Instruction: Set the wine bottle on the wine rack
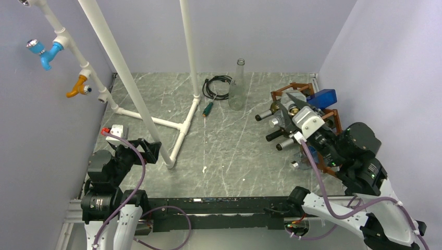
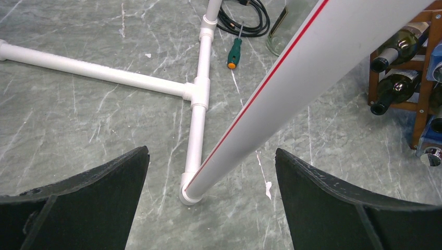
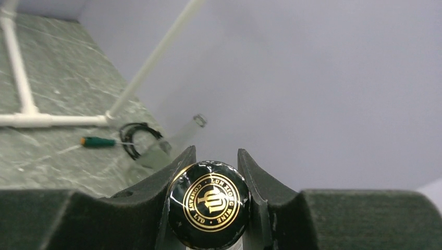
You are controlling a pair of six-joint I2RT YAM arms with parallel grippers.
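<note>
My right gripper (image 3: pixel 216 152) is shut on the neck of the wine bottle (image 3: pixel 210 204). Its black cap with a gold seal faces the wrist camera, and its body is hidden below. In the top view this gripper (image 1: pixel 293 104) hovers over the reddish-brown wine rack (image 1: pixel 298 87) at the right wall. Three dark bottles (image 1: pixel 274 135) lie in the rack with their necks pointing left. My left gripper (image 2: pixel 211 156) is open and holds nothing. It hovers above the table at the near left (image 1: pixel 151 151), by the foot of a slanted white pipe (image 2: pixel 307 78). The rack (image 2: pixel 373 78) also shows at the right edge of the left wrist view.
A white pipe frame (image 1: pixel 156 122) lies on the marbled table, with poles rising from it. An upright clear glass bottle (image 1: pixel 237 88), a black cable coil (image 1: pixel 216 86) and a green screwdriver (image 1: pixel 208 109) are at the back. A blue box (image 1: pixel 322 97) sits behind the rack. Walls close three sides.
</note>
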